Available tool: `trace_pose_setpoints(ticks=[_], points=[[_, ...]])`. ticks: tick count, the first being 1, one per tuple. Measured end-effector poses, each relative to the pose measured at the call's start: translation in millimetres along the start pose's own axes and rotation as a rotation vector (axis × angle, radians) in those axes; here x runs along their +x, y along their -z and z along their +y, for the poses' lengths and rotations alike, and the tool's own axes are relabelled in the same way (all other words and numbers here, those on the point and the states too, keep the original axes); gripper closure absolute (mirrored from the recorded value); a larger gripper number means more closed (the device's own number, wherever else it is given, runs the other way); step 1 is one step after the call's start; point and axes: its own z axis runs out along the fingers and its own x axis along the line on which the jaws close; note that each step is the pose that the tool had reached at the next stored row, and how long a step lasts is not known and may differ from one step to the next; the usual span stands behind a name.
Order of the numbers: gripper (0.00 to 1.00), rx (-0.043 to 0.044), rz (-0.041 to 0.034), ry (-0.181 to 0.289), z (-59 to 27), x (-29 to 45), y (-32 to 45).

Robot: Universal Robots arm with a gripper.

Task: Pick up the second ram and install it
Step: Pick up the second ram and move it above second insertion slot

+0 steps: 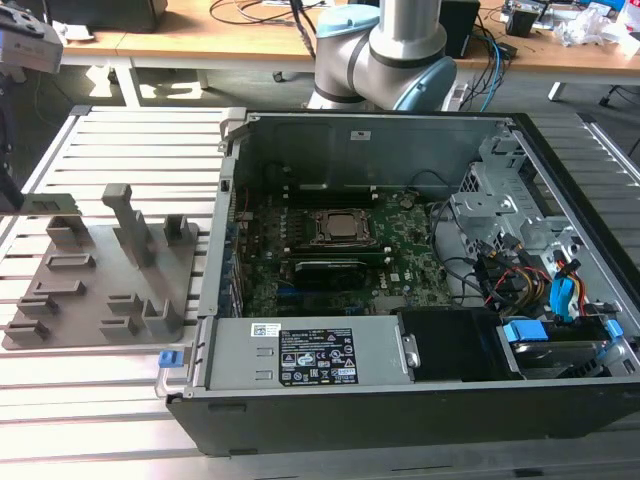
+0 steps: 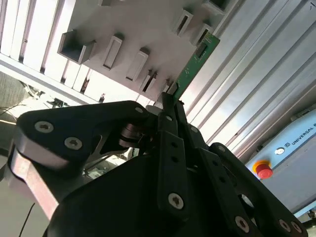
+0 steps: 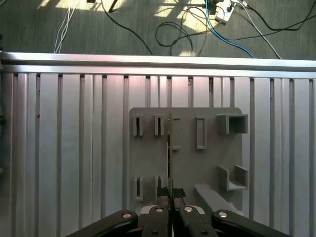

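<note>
My gripper [image 3: 170,193] is shut on the second ram [image 3: 170,148], a thin green board seen edge-on in the first wrist view. It hangs above the grey holder tray [image 3: 197,163], over the gap between the tray's slots. In the second wrist view the ram [image 2: 197,59] sticks out past my gripper [image 2: 172,96] toward the tray [image 2: 133,24]. In the exterior view the tray [image 1: 100,270] lies at the left, beside the open computer case [image 1: 400,400]. Inside the case lies the green motherboard [image 1: 400,262] with its processor socket [image 1: 343,226].
Everything stands on a slatted aluminium table [image 1: 120,400]. The arm's base [image 1: 390,50] rises behind the case. A drive cage with coloured cables [image 1: 540,270] fills the case's right side in the exterior view. A red stop button [image 2: 264,170] shows, and cables [image 3: 187,29] lie on the floor.
</note>
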Motion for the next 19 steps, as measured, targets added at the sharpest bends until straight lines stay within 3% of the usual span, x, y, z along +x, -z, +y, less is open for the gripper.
trace_pose_setpoints(ticks=[3, 9, 14, 16, 18, 19], points=[[0.86, 0.0001, -0.0001, 0.000, 0.8, -1.0, 27.8], [0.86, 0.0000, 0.0004, 0.000, -3.0, -1.0, 30.2], [0.86, -0.0019, 0.0081, 0.000, -35.6, -1.5, 30.1], [0.86, -0.0027, 0.0089, 0.000, -56.5, -1.3, 30.4], [0.86, -0.0027, 0.0088, 0.000, -64.1, -1.2, 30.6], [0.86, -0.0028, 0.0089, 0.000, -73.4, -1.1, 30.9]])
